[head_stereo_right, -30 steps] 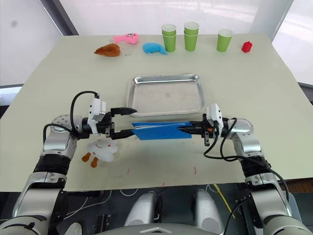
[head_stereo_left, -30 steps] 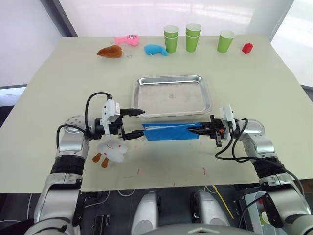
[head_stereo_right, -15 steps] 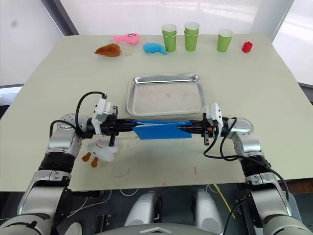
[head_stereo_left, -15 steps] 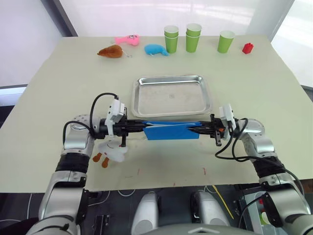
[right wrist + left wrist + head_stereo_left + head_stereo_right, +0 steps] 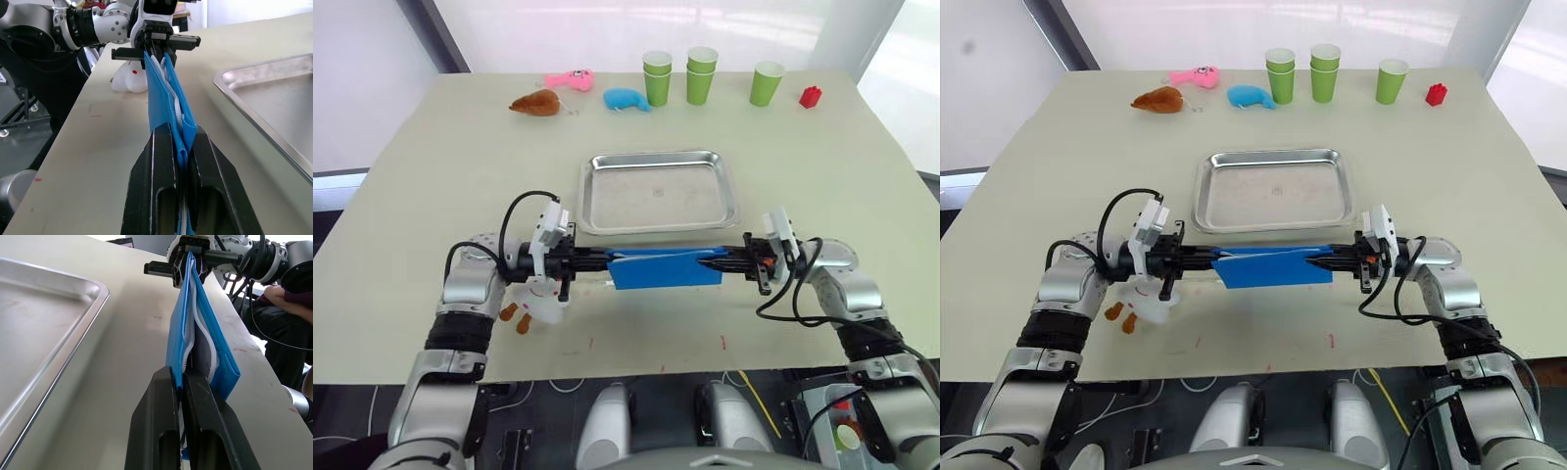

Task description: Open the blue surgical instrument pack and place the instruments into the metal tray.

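Note:
The blue surgical instrument pack (image 5: 666, 269) hangs on edge just above the table, in front of the metal tray (image 5: 656, 196). My left gripper (image 5: 610, 259) is shut on the pack's left end. My right gripper (image 5: 710, 262) is shut on its right end, facing the left one. In the left wrist view the pack (image 5: 195, 318) runs from my fingers (image 5: 161, 396) to the other gripper, its upper edge slightly parted and showing white-grey lining. The right wrist view shows the same pack (image 5: 164, 88) beside the tray (image 5: 274, 98). The instruments are hidden inside the pack.
A white plush toy (image 5: 540, 302) lies on the table under my left wrist. Along the far edge stand a brown plush (image 5: 534, 103), a pink toy (image 5: 568, 78), a small blue plush (image 5: 626, 99), green cups (image 5: 701, 74) and a red block (image 5: 810, 96).
My left gripper, open a second ago, has moved right and shut on the pack's left end. The pack and my right gripper have shifted slightly to the right.

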Action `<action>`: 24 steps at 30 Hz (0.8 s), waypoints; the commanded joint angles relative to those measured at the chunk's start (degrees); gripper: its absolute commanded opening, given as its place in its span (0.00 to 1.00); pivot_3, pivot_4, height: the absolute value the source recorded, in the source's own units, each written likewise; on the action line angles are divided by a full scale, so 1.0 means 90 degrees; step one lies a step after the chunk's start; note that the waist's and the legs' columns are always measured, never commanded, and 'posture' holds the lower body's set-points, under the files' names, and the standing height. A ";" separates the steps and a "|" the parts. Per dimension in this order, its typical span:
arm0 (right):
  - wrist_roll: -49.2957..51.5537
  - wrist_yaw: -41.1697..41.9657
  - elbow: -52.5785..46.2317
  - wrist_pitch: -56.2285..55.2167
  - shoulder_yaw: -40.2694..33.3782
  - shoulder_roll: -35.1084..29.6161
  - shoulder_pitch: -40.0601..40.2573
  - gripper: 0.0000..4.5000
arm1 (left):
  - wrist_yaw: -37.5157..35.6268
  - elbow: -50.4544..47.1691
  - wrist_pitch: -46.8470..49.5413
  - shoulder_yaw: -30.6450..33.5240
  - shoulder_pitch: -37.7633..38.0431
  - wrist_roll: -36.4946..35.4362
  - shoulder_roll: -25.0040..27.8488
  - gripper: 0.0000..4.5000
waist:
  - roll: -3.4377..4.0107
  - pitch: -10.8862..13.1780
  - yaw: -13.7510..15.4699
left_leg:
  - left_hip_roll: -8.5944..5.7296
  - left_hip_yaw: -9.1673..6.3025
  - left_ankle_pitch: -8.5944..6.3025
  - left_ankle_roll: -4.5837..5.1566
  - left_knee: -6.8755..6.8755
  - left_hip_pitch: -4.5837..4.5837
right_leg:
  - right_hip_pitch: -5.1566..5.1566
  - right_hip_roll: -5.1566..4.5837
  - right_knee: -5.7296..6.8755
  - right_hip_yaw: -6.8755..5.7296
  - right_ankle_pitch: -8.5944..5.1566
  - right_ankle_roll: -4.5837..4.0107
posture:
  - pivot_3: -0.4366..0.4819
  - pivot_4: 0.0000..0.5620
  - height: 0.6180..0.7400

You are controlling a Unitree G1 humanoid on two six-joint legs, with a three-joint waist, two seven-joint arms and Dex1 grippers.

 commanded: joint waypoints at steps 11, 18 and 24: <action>0.0600 -0.0093 -0.1314 0.1347 -0.0537 -0.1063 0.0493 0.99 | 0.0054 0.0128 -0.0264 0.0061 -0.0047 -0.0063 -0.0135 0.00 | -0.0002 0.0001 0.0010 | -0.0001 0.0000 0.0000 0.0000 0.0001 -0.0002 | 0.0001 -0.0001 -0.0003 0.0000 0.0000 0.0000 | 0.48 0.27 1.00; 0.1725 -0.0490 -0.2003 0.2784 -0.1271 -0.1510 0.0389 0.99 | 0.0042 0.0228 -0.0288 -0.0004 0.0023 -0.0046 -0.0255 0.00 | -0.0004 0.0002 0.0013 | -0.0003 -0.0004 0.0000 0.0000 0.0004 -0.0003 | 0.0005 -0.0001 -0.0005 -0.0001 0.0000 0.0001 | 0.48 0.27 1.00; 0.1946 -0.0553 -0.2106 0.3336 -0.1010 -0.1444 0.0356 0.81 | -0.0042 0.0412 -0.0300 -0.0086 -0.0075 -0.0001 -0.0383 0.00 | -0.0004 0.0002 0.0025 | -0.0003 -0.0006 0.0000 0.0001 0.0004 -0.0002 | 0.0008 -0.0001 -0.0006 -0.0001 0.0000 0.0001 | 0.48 0.27 1.00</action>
